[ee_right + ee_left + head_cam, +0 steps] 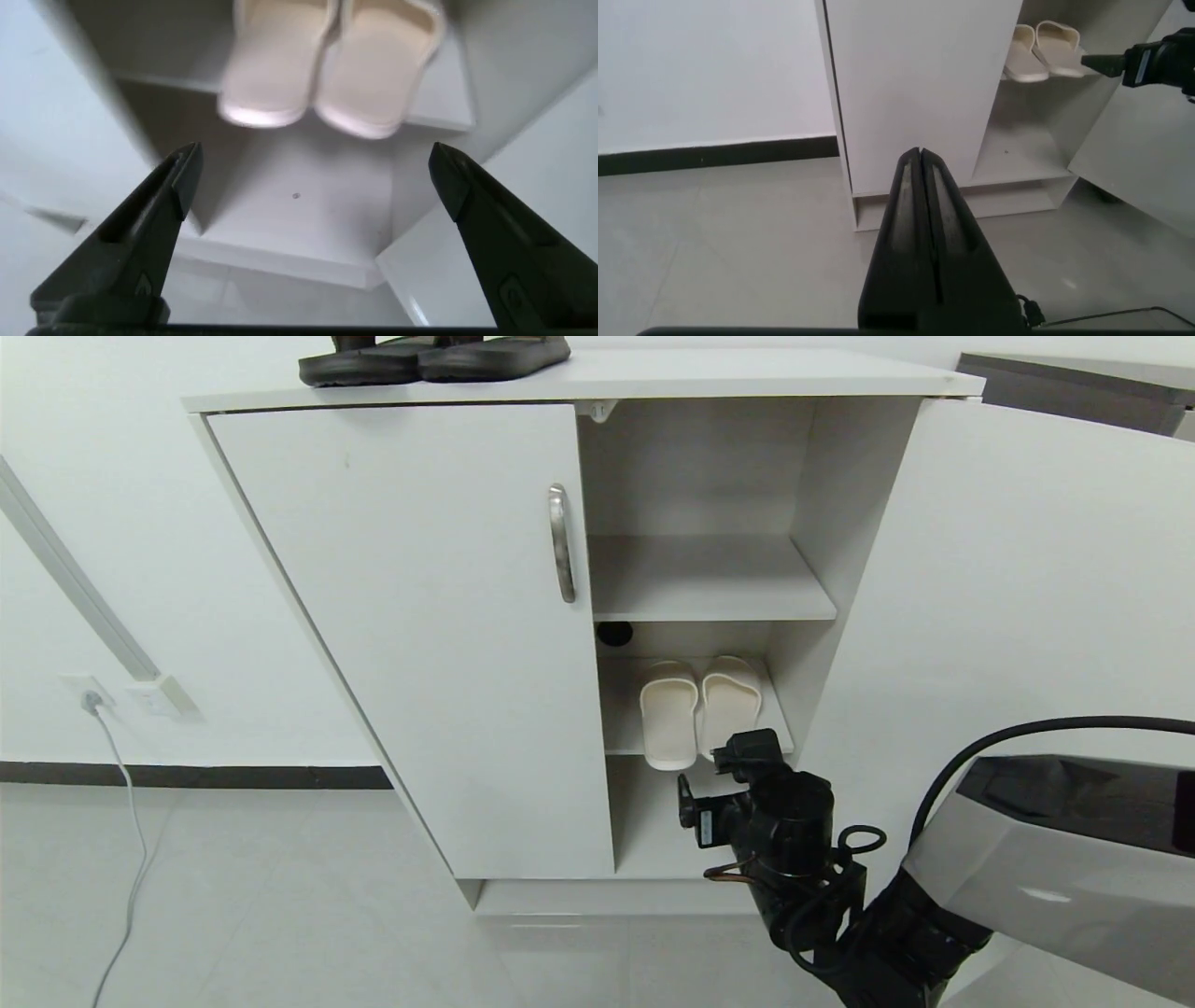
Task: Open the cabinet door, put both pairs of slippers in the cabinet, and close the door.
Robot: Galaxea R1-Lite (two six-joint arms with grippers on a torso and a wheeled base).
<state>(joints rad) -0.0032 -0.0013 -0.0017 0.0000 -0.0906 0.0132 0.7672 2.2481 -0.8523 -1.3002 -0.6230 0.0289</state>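
A pair of white slippers lies side by side on the middle shelf of the white cabinet. The cabinet's right door stands open, and its left door with the metal handle is closed. A pair of black slippers rests on the cabinet top. My right gripper is open and empty, just in front of and slightly below the white slippers. My left gripper is shut with nothing in it, low over the floor in front of the closed door.
An upper shelf is bare, and the bottom compartment holds nothing. A wall socket with a cable sits to the left. A grey object stands behind the open door. Pale floor tiles spread before the cabinet.
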